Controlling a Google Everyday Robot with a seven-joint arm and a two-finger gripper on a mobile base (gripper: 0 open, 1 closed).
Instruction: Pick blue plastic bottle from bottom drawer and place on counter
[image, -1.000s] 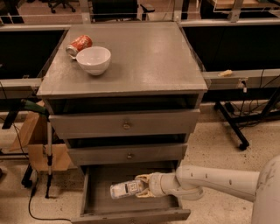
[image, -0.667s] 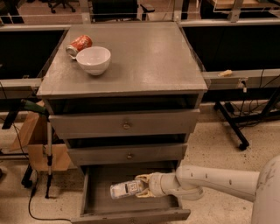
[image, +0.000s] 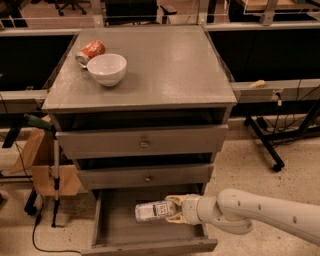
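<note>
In the bottom drawer (image: 114, 222), the lowest of three grey drawers and the one pulled out farthest, a single blue plastic bottle (image: 151, 211) is held on its side, lengthwise across the tray. The pincer (image: 175, 210) has reached in from the right and is closed on the bottle's right end, one finger above and one below, with the pale label showing just to their left. I cannot tell whether the bottle rests on the drawer floor or is held just clear of it. One white arm (image: 265, 215) leads from the pincer off the right edge of the view.

The two upper drawers, the top drawer (image: 100, 145) and the middle drawer (image: 110, 177), each carry one round knob at the centre of the front, two knobs in all; the bottom drawer's front is plain.

Two things stand on the tabletop (image: 170, 70), both near its far left corner: one white bowl (image: 107, 68), upright, and one orange-red can (image: 90, 51) lying on its side just behind the bowl.
</note>
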